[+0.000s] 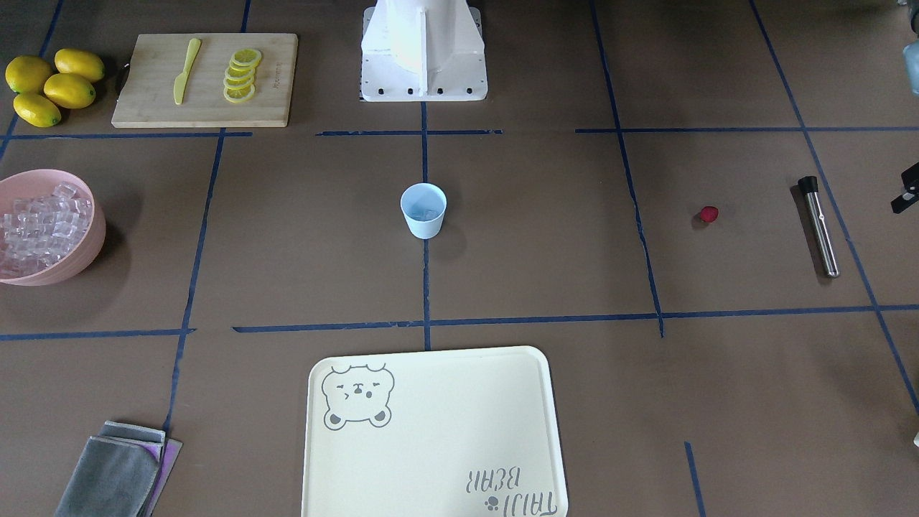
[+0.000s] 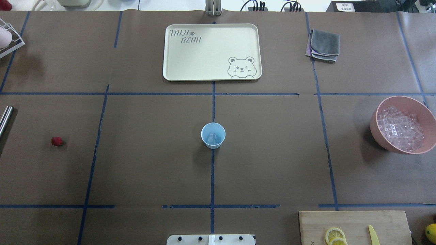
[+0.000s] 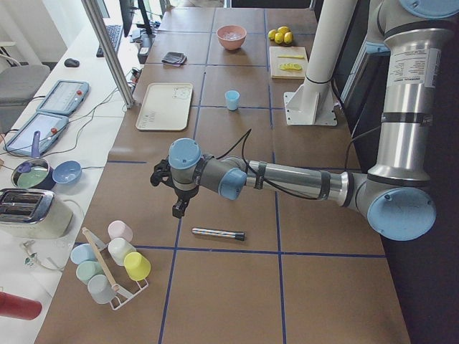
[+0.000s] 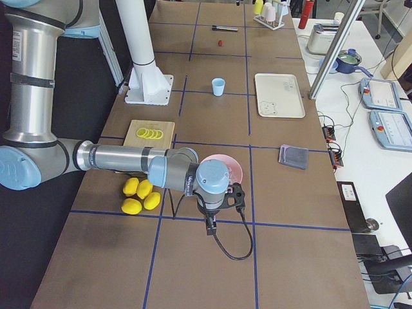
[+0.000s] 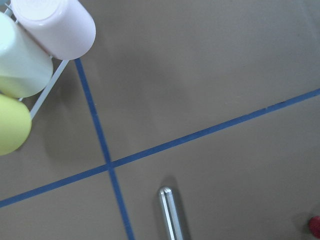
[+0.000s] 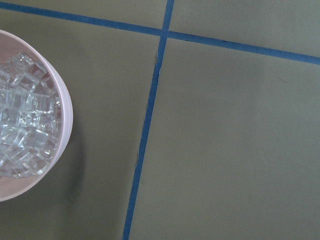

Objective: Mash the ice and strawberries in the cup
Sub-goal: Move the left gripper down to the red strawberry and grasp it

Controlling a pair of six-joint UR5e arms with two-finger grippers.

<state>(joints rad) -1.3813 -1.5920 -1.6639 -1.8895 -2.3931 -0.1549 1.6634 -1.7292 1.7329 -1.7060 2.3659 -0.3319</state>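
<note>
Two claws are mine, and both are hanging over the table's ends, well apart from the cup (image 2: 213,135). My left claw (image 3: 178,208) is pointing down above the brown paper at the left end, near the steel muddler (image 1: 818,226) that is lying flat there. Only the side camera is catching it, and its fingers are spread open. My right claw (image 4: 209,224) is hovering at the right end next to the pink bowl (image 2: 374,131), and it too is standing wide open. The cup is standing upright in the middle of the table on the blue centre line, with a few cubes of ice (image 2: 213,138) lying in its bottom. Many more cubes are filling the pink bowl. The strawberry (image 1: 708,214) is lying on the bare paper on my left, between the cup and the muddler, nearer the muddler and touching neither. On the far side, beyond the cup, a cream tray (image 2: 211,58) with a bear drawing is sitting, and a folded grey cloth (image 2: 324,44) is lying to its right. Near me on the right a wooden board (image 1: 151,93) is carrying lemon slices (image 1: 240,75) and a yellow knife (image 1: 186,70), with four whole lemons (image 1: 70,90) lying beside it. A rack of coloured tumblers (image 3: 120,251) is sitting at the left end.
</note>
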